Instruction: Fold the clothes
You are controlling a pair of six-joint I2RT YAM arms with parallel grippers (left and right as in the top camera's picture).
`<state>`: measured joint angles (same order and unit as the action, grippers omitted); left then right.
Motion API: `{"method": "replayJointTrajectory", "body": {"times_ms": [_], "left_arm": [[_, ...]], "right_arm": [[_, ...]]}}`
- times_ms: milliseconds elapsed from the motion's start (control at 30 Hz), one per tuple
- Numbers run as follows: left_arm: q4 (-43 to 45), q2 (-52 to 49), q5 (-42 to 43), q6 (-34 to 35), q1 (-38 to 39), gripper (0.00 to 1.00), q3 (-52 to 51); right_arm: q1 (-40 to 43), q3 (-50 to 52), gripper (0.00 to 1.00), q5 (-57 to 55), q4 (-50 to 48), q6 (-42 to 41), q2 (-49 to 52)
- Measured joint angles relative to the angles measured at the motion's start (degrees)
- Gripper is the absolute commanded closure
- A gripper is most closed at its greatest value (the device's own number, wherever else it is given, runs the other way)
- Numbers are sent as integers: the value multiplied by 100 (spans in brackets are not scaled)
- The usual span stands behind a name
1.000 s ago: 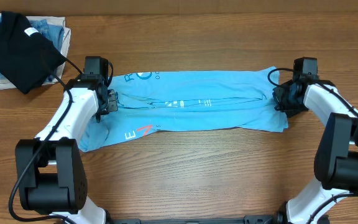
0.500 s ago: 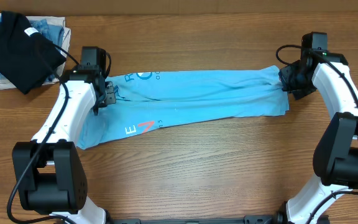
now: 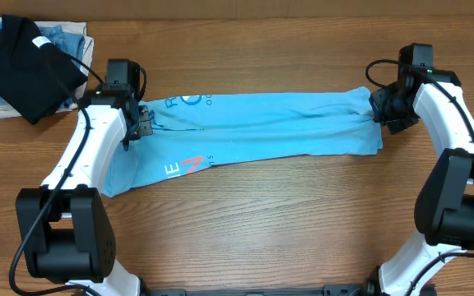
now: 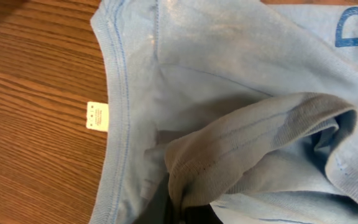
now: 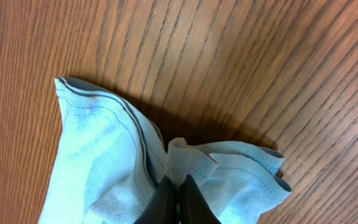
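Note:
The sky-blue t-shirt (image 3: 253, 131) lies stretched in a long band across the table, with white lettering and a red-orange mark (image 3: 189, 167) near its left end. My left gripper (image 3: 136, 123) is shut on a bunched fold of the shirt at its left end, next to the collar and white tag (image 4: 97, 116). My right gripper (image 3: 383, 108) is shut on the hem at the shirt's right end, and its dark fingers (image 5: 178, 194) pinch the cloth (image 5: 104, 168) just above the wood.
A black folded shirt (image 3: 27, 66) lies on denim-blue and white folded garments (image 3: 64, 41) at the far left corner. Bare wooden table (image 3: 262, 230) runs in front of the shirt.
Both grippers moved toward the far edge, carrying the shirt's ends. The band is still creased along its length, and its right end shifted slightly toward the far edge.

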<state>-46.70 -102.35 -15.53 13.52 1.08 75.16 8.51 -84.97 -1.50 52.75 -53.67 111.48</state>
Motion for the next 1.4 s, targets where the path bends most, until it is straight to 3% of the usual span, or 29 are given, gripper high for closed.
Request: {"method": "replayJointTrajectory", "body": {"times_ms": [333, 467, 533, 600, 633, 733, 800, 867, 967, 1100, 1167, 1200, 1267, 1400], "left_arm": [[505, 0, -114, -2, 0, 89, 4], [568, 0, -129, -20, 0, 80, 7], [584, 0, -146, -31, 0, 74, 9], [605, -7, -166, -52, 0, 61, 13], [603, -11, -170, -68, 0, 44, 15], [588, -26, -188, -66, 0, 11, 17], [503, -26, -188, -28, 0, 7, 28], [313, -26, -190, -13, 0, 0, 66], [-87, -26, -188, 28, 0, 0, 234], [-654, -9, -68, 55, 0, 9, 614], [-817, 22, 212, 118, 0, 30, 728], [-890, 35, 376, 136, 0, 48, 739], [-1010, 46, 763, 131, 0, 69, 734], [-962, 48, 1526, 142, 0, 92, 540]], "right_arm": [[-96, 0, 89, -37, -431, -24, -140], [-245, 0, 68, -133, -529, -26, -125], [-330, -2, 63, -177, -599, 90, -83], [-382, -4, 58, -210, -629, 144, -11], [-404, -4, 54, -236, -623, 177, 33], [-407, -4, 32, -295, -505, 319, 101], [-382, -44, 17, -334, -260, 431, 101], [-337, -140, 10, -341, 68, 551, 101], [-245, -413, 10, -330, 546, 695, 96], [-162, -774, 18, 28, 688, 1263, 26], [-164, -824, 29, 310, 743, 1558, -46], [-168, -828, 40, 461, 782, 1731, -79], [-188, -831, 57, 691, 905, 1965, -98], [-229, -774, 76, 896, 1027, 2264, -85]]}}
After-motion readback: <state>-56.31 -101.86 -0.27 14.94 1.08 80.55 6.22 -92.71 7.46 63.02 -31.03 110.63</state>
